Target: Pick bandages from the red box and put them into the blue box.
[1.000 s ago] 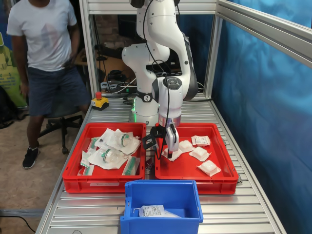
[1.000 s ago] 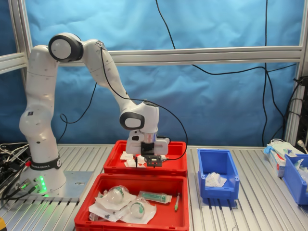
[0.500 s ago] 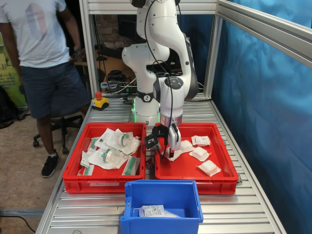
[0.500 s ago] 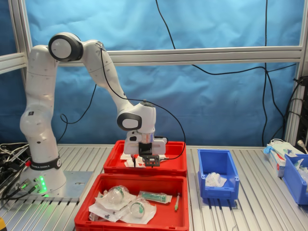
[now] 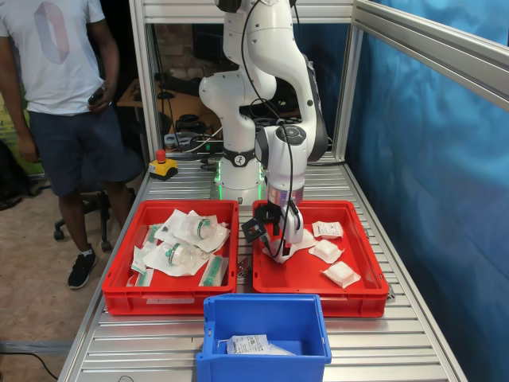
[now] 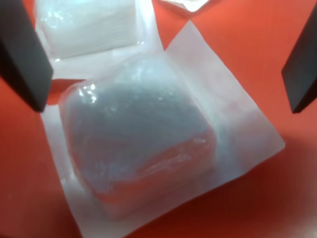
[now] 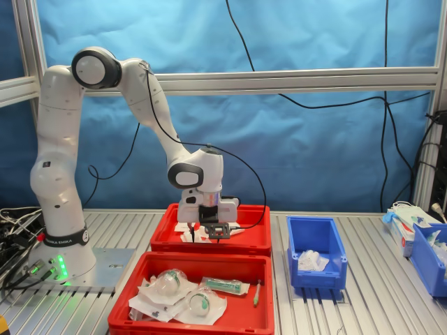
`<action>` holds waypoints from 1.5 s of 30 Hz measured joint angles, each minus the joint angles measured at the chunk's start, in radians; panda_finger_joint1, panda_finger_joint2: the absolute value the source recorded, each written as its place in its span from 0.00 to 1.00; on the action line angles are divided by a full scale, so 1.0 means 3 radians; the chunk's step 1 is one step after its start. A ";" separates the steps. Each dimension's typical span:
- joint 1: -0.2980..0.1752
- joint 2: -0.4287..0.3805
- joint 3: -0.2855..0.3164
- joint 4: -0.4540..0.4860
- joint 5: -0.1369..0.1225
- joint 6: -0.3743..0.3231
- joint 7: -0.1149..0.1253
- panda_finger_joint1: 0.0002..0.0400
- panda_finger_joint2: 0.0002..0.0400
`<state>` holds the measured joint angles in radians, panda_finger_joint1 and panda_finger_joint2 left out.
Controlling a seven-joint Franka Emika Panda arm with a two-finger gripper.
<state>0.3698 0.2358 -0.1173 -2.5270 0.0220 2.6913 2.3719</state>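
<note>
The ribbed metal worktop (image 5: pixel 382 342) carries three crates in a cluster. The white robot arm (image 5: pixel 262 48) bends down from its base over the red box (image 5: pixel 362 296), which sits on the first exterior view's right, just beside a twin red crate (image 5: pixel 119 296) filled with clear pouches (image 5: pixel 187 243) marked in green. The blue box (image 5: pixel 266 314) stands in front of both red crates in the first exterior view, and at least one white packet (image 5: pixel 248 344) lies in it. The tool (image 5: pixel 280 253) hangs low inside the red box, released, its two dark fingers (image 6: pixel 22 54) spread wide on either side of one puffy bandage (image 6: pixel 141 141) lying flat on the red floor, not touching it. A second bandage (image 6: pixel 86 25) lies just beside the first, their edges overlapping. Further bandages (image 5: pixel 340 274) lie scattered toward the first exterior view's right of the red box.
</note>
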 joint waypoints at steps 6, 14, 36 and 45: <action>0.0027 -0.0002 0.0000 -0.0006 0.0000 0.0007 0.0000 1.00 1.00; 0.0042 -0.0002 0.0000 -0.0019 0.0000 0.0105 0.0000 1.00 1.00; 0.0052 0.0032 -0.0101 -0.0040 0.0000 0.0200 0.0000 1.00 1.00; 0.0055 0.0073 -0.0107 -0.0059 0.0000 0.0207 0.0000 1.00 1.00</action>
<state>0.3862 0.2578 -0.1494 -2.5449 0.0220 2.7535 2.3719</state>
